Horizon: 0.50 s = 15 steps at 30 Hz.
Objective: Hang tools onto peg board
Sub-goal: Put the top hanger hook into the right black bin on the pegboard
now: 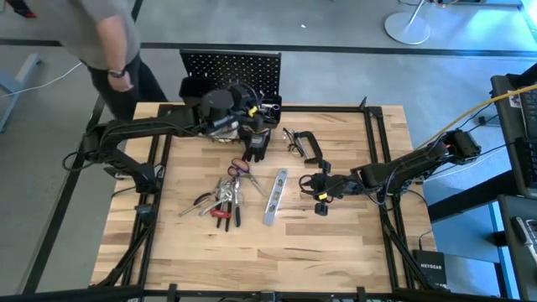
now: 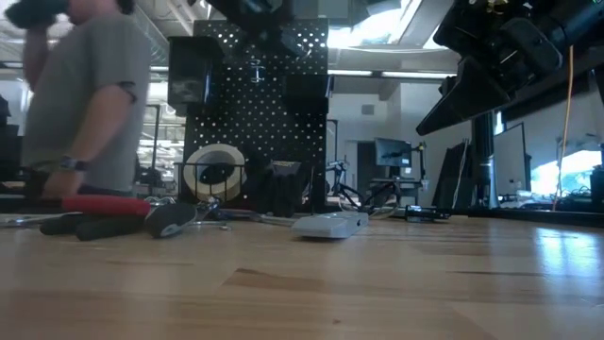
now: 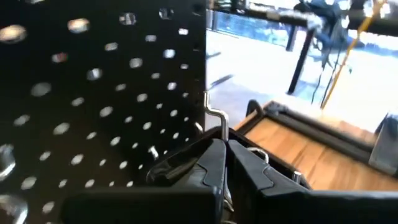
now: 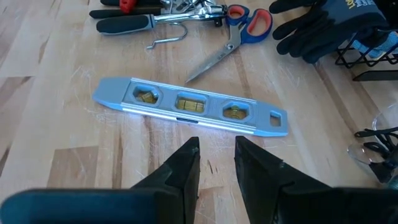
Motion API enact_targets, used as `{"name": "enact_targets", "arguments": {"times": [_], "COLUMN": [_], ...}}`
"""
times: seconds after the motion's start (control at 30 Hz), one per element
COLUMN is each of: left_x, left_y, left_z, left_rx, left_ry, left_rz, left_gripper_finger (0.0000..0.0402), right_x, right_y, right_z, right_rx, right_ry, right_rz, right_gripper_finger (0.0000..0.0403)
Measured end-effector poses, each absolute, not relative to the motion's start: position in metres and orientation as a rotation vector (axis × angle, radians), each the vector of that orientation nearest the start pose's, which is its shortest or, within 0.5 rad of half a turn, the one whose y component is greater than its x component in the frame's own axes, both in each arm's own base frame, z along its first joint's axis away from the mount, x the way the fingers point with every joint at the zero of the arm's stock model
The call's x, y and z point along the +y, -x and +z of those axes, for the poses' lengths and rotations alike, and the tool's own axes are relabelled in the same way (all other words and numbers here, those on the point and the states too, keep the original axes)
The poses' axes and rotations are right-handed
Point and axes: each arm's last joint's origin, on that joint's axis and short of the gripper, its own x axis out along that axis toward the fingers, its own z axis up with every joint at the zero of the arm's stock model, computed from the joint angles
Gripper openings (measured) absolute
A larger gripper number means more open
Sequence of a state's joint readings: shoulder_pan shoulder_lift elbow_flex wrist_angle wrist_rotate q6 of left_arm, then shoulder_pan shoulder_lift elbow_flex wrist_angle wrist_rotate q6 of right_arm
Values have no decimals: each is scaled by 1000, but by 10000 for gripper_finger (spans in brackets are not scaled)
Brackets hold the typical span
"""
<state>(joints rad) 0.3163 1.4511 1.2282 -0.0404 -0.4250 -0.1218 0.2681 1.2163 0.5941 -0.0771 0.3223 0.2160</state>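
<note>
Two dark robot arms work over a wooden table [image 1: 336, 243] where loose tools lie in a scatter. The left gripper [image 3: 225, 163] is raised at the upright black peg board [image 1: 231, 65] at the table's far edge, its fingers pressed together around a thin silver hook [image 3: 214, 115] right beside the perforated panel. The right gripper [image 4: 216, 163] hovers low over the tabletop just beside the silver level [image 4: 189, 106], fingers slightly spread and holding nothing; the level lies flat with three yellow vials showing. Beyond it lie scissors [image 4: 233, 34] with red and blue handles, a bare metal hook [image 4: 166, 37], black-handled pliers [image 4: 124, 23] and black gloves [image 4: 323, 28], the gloves bearing pale lettering too cut off to read. A black clamp [image 1: 310, 144] rests near the table's far right side. From table height, a pale tape roll [image 2: 215, 170] is seen at the foot of the peg board. A small dark box [image 1: 430, 267] on the floor at the table's right corner reads "NETGEAR". A person [image 1: 105, 38] in a grey shirt stands behind the table's far left corner.
</note>
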Motion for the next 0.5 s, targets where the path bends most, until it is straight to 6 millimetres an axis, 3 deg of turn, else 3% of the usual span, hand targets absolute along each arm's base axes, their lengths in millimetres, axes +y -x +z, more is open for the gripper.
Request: {"name": "enact_targets", "arguments": {"times": [0.33, 0.5], "left_x": [125, 124], "left_y": [-309, -309], "left_z": [343, 341], "left_rx": [217, 238], "left_ry": [155, 159], "left_rz": [794, 768], "left_gripper_finger": [3, 45], "right_x": [55, 56], "right_y": [-233, -236], "right_z": [185, 177], "right_rx": [708, 741], "right_ry": [-13, -3], "right_rz": [-108, -112], "right_gripper_finger": [101, 101]}}
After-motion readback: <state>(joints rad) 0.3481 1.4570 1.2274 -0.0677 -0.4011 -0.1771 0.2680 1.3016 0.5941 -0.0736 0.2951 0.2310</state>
